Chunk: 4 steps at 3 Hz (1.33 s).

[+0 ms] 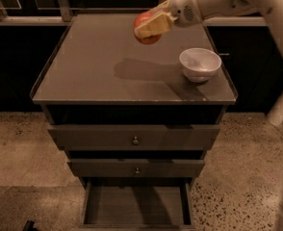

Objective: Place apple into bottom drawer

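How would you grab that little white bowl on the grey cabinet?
Pinch the small round white bowl by its thin rim, coming straight down from above: it sits upright, mouth open. The pincer is busy, shut on the small round red-orange apple above the grey cabinet top.

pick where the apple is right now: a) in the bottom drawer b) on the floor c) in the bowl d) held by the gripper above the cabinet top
D: the gripper is shut on the apple, held clear above the cabinet top with its shadow below; the bottom drawer is open without it.
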Tool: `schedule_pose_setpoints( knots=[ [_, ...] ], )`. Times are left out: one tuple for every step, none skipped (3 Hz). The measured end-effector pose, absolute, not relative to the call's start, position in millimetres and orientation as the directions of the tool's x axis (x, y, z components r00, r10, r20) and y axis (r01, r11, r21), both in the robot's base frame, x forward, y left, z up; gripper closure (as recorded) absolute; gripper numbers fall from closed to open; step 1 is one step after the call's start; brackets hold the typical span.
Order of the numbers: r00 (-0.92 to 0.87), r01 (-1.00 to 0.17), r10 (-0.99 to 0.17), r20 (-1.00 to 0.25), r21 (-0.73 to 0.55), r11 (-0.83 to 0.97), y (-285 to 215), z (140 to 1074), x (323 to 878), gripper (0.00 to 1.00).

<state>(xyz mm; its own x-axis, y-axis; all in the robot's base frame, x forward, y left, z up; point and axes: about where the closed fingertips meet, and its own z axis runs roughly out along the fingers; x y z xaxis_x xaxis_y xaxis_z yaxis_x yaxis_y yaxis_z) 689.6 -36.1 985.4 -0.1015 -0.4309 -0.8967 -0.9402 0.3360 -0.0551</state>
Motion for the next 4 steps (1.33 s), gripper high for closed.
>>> schedule_pose_setpoints(
  knots=[
    [-0.089,-0.911,-0.269,-0.959,-0.031,0.411,-37.2,1039.3,638.0,1.0],
    [-0.118,-0.894,-0.222,-0.968,0.006,0.448,-41.0,1028.0,631.2,1.0],
    [-0.118,-0.894,-0.223,-0.968,0.006,0.448,-40.7,1027.8,631.2,1.0],
    [-0.12,-0.904,-0.227,-0.967,0.012,0.427,-32.4,1020.4,626.7,1.0]
  ],
)
